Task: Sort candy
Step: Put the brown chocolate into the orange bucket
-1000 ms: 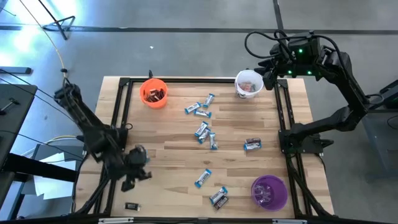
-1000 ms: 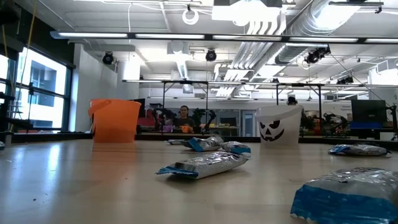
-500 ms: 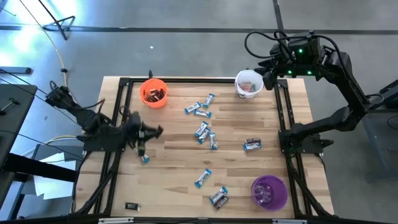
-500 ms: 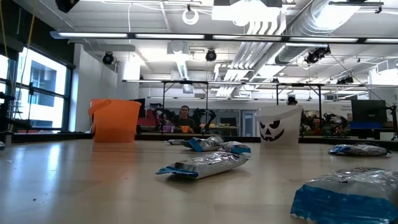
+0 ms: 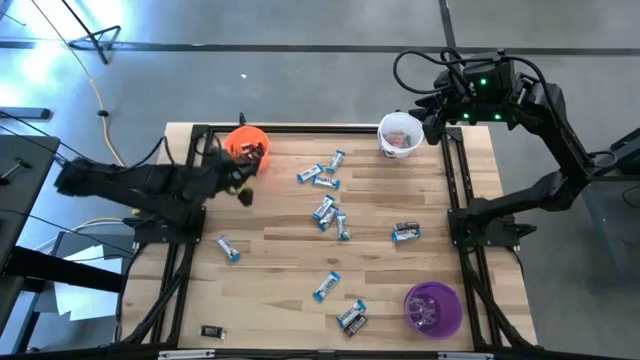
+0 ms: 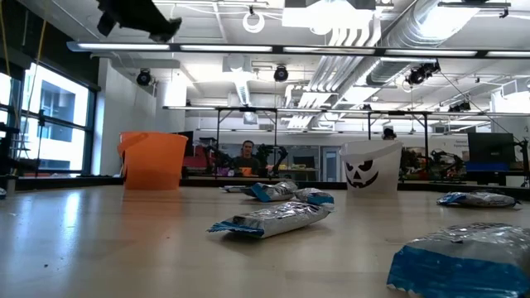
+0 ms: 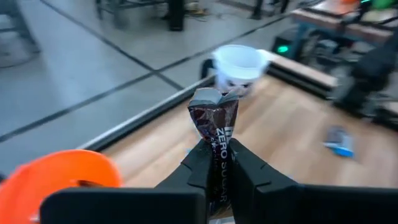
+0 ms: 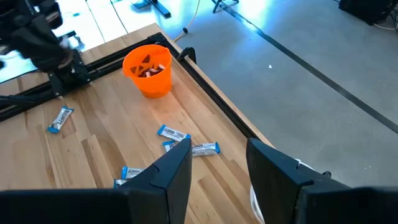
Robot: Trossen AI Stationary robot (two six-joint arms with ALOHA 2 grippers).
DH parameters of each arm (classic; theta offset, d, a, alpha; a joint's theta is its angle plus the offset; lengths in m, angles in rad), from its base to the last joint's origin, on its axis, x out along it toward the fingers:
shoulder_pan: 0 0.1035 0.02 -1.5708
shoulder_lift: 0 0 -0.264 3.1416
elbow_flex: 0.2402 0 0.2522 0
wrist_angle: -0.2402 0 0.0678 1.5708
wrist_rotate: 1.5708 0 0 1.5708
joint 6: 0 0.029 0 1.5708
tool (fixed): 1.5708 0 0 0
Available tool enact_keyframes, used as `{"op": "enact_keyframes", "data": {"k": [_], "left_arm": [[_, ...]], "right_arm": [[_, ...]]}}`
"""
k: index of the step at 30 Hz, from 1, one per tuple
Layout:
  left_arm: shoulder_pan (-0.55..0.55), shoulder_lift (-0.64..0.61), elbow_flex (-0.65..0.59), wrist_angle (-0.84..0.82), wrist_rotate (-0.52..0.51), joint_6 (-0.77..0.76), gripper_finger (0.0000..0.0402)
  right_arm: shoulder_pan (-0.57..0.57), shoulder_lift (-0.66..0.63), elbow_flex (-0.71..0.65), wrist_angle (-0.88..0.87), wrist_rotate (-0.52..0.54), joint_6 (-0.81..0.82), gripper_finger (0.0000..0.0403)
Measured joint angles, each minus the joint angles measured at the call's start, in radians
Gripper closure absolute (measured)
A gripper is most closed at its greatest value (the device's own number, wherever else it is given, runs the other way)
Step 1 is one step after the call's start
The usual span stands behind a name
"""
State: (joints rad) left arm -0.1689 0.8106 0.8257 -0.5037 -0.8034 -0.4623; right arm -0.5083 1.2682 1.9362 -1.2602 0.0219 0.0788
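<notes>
Blue-and-white candy [image 5: 323, 211] dots the wooden table [image 5: 280, 300].

Table [image 5: 380, 270]: pale wood planks, matt. Candy [image 6: 269, 218]: crinkled glossy foil wrappers. Orange cup [image 8: 148, 71], white cup [image 7: 237, 62]: smooth plastic.
</notes>
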Motion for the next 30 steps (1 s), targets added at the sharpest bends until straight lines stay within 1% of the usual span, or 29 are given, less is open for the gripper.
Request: {"op": "enact_keyframes", "data": {"k": [8, 13, 15, 20, 23, 27, 30], "left_arm": [[0.258, 0.012, 0.0, -0.02, 0.116, 0.102, 0.0359], [0.408, 0.033, 0.0, -0.024, 0.123, 0.215, 0.0358], [0.468, 0.045, 0.0, -0.021, 0.148, 0.259, 0.0358], [0.64, 0.129, 0.0, -0.02, 0.262, 0.342, 0.0358], [0.735, 0.199, 0.0, -0.018, 0.366, 0.369, 0.0358], [0.819, 0.285, 0.0, -0.015, 0.474, 0.37, 0.0358], [0.856, 0.326, 0.0, -0.001, 0.525, 0.37, 0.0358]], "right_arm": [[0.0, 0.0, 0.0, 0.0, 0.0, 0.0, 0.0253], [0.0, 0.0, 0.0, 0.0, 0.0, 0.0, 0.0253], [0.0, 0.0, 0.0, 0.0, 0.0, 0.0, 0.0253], [0.0, 0.0, 0.0, 0.0, 0.0, 0.0, 0.0253], [0.0, 0.0, 0.0, 0.0, 0.0, 0.0, 0.0253], [0.0, 0.0, 0.0, 0.0, 0.0, 0.0, 0.0253], [0.0, 0.0, 0.0, 0.0, 0.0, 0.0, 0.0253]]}}
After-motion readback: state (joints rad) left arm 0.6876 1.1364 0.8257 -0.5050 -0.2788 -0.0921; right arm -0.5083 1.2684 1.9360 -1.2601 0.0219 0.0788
